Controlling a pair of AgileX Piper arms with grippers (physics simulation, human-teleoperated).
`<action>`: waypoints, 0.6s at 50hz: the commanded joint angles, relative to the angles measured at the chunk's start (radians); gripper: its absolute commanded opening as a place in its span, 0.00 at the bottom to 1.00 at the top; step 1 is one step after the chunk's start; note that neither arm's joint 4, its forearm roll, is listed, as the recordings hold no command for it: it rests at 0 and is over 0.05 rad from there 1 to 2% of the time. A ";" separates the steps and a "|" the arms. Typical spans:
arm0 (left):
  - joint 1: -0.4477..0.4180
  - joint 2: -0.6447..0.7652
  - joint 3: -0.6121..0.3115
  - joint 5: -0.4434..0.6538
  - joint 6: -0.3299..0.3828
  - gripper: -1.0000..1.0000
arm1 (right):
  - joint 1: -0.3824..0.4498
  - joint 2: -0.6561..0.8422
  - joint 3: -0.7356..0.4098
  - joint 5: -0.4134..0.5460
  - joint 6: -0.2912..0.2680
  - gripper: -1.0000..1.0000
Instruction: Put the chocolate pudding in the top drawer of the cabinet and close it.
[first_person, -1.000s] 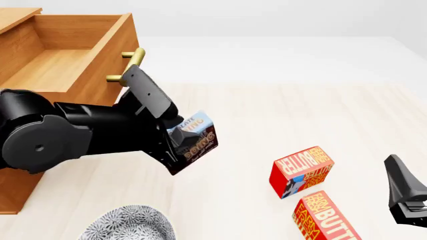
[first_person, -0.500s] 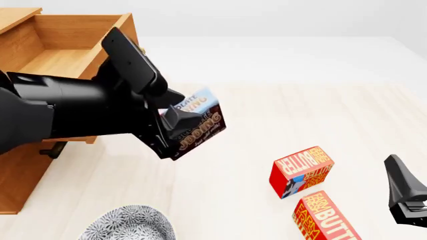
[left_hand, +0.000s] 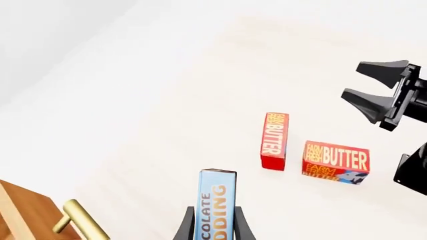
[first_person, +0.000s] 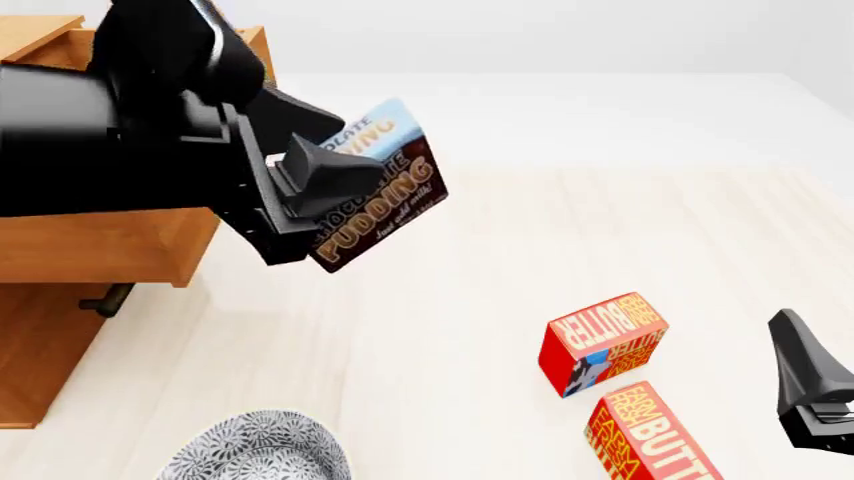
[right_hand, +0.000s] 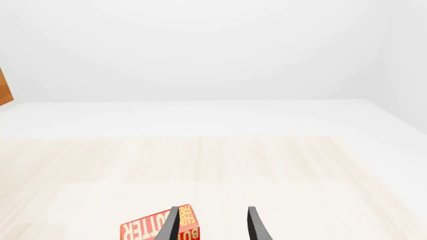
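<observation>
Front view, left to right: top drawer (first_person: 100, 235) pulled open on the cabinet (first_person: 40, 350), then left gripper (first_person: 314, 200) with fingers clamped on the chocolate pudding (first_person: 380, 195), lifted off the tabletop (first_person: 534, 240), just right of the drawer. Butter boxes (first_person: 603, 340) lying further right. Right gripper (first_person: 807, 395) parked at far right, fingers spread, holding nothing. Biggest risk, probably: clipping the drawer front on the swing over, knocking the tilted box loose.

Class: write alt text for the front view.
The left hand holds the chocolate pudding in the air beside the open top drawer. Two butter boxes lie on the table near the idle right hand.
</observation>
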 joint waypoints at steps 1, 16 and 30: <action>0.036 -0.034 -0.004 0.024 0.039 0.00 | 0.000 -0.010 0.001 0.007 -0.002 1.00; 0.089 -0.081 -0.054 0.080 0.081 0.00 | 0.000 -0.010 0.001 0.007 -0.002 1.00; 0.176 -0.131 -0.090 0.098 0.123 0.00 | 0.000 -0.010 0.001 0.007 -0.002 1.00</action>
